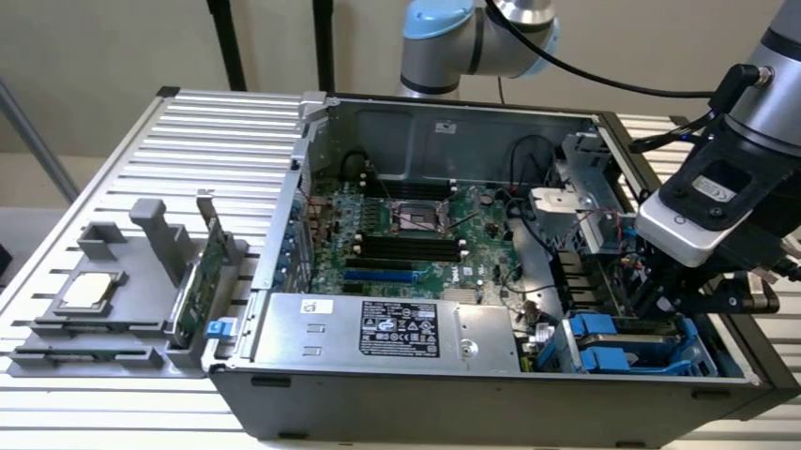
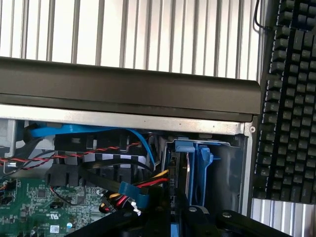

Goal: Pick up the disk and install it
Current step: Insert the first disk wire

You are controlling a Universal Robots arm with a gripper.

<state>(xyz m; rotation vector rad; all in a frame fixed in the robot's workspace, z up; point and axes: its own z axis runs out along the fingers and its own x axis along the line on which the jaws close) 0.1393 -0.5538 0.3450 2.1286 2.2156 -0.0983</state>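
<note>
Blue plastic, the carrier frame of the disk (image 2: 197, 168), is seen in the wrist view standing on edge inside the drive bay, with its dark metal body beside it. The bay lies at about 4 o'clock of the open chassis (image 1: 375, 412) as the exterior view presents it, among other blue carriers (image 1: 613, 342).

The gripper (image 1: 667, 298) is lowered into that corner. In the wrist view the gripper (image 2: 180, 217) is shown with its black fingers (image 2: 207, 219) set narrow, and the edge of the disk runs in between them, so the disk is taken to be held.

Little open room is found around the disk. The bay's grey wall stands just beside the frame on one side, and a bundle of red, yellow and black wires (image 2: 148, 183) with a blue flat cable (image 2: 98, 131) crowds the other. The dark side rim of the chassis (image 2: 128, 89) crosses close beyond the bay, and a black keyboard (image 2: 289, 98) lies outside it on the slatted table (image 1: 213, 122).

At 6 o'clock of the chassis the silver power supply (image 1: 388, 328) fills the front edge. The green motherboard (image 1: 414, 244) occupies the centre, and free floor is left mainly to the board's right, next to the drive bay.

At 9 o'clock, outside the chassis on the exterior view's left, a grey fixture (image 1: 113, 281) carries a square silver chip (image 1: 90, 289) and an upright green card (image 1: 201, 281), well apart from the gripper.
</note>
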